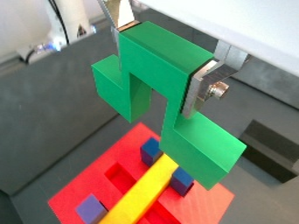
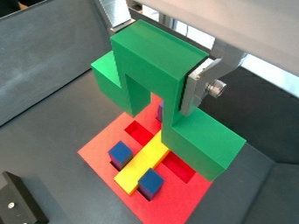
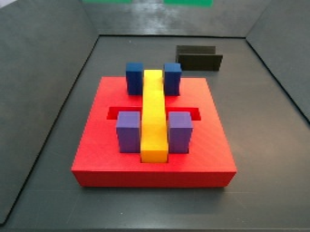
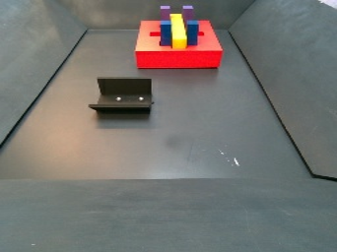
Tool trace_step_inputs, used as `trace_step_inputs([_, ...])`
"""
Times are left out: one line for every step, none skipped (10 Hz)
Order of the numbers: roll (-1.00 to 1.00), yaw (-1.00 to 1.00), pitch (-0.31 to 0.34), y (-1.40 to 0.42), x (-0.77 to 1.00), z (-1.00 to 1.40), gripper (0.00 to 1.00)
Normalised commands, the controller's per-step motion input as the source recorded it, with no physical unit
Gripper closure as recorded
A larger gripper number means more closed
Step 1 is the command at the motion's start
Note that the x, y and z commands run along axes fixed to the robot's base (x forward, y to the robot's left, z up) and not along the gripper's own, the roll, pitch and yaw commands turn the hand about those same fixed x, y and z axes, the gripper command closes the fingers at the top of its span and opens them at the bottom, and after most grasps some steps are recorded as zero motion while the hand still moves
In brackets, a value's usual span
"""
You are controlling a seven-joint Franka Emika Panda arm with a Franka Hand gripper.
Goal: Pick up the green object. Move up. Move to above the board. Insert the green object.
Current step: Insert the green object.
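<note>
- The gripper (image 1: 162, 63) shows only in the wrist views, above the floor; neither side view takes it in, so its place in the scene cannot be told from them.
- Its flat silver fingers (image 2: 212, 80) are pinched on the raised middle of the bright green plastic bridge-shaped block (image 2: 163, 96); the opposite finger is mostly hidden behind the block.
- The green block (image 1: 163, 92) hangs over the large flat red square board (image 1: 111, 179), covering part of it in both wrist views.
- In a side view the red board (image 3: 103, 136) lies at the middle, carrying a long yellow bar (image 3: 154, 113), two blue blocks (image 3: 136, 76) at its far end and two purple blocks (image 3: 130, 132) near its near end.
- The dark L-shaped fixture (image 4: 122, 95) stands left of centre, well apart from the board (image 4: 178, 54); in a side view (image 3: 200, 59) it sits behind the board, to the right.
</note>
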Motion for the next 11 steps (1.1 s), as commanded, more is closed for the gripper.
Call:
trace_step_inputs([0.13, 0.14, -0.333, -0.17, 0.0, -0.52, 1.0])
trace_step_inputs([0.17, 0.13, -0.289, -0.22, 0.0, -0.55, 1.0])
trace_step_inputs([0.23, 0.07, -0.271, -0.28, 0.02, -0.5, 1.0])
trace_step_inputs([0.26, 0.05, -0.251, -0.28, 0.03, -0.49, 1.0])
trace_step_inputs([0.32, 0.01, -0.189, -0.28, 0.05, -0.47, 1.0])
trace_step_inputs([0.36, 0.0, -0.074, -0.33, 0.25, -0.27, 1.0])
trace_step_inputs([0.35, 0.0, -0.047, -0.35, 0.31, -0.24, 1.0])
trace_step_inputs([0.27, 0.0, 0.0, -0.26, 0.32, -0.23, 1.0])
trace_step_inputs([0.2, 0.0, 0.026, -0.16, 0.27, -0.24, 1.0])
trace_step_inputs([0.18, 0.0, 0.071, -0.09, 0.38, -0.32, 1.0])
trace_step_inputs([0.12, 0.0, 0.079, 0.0, 0.35, -0.36, 1.0])
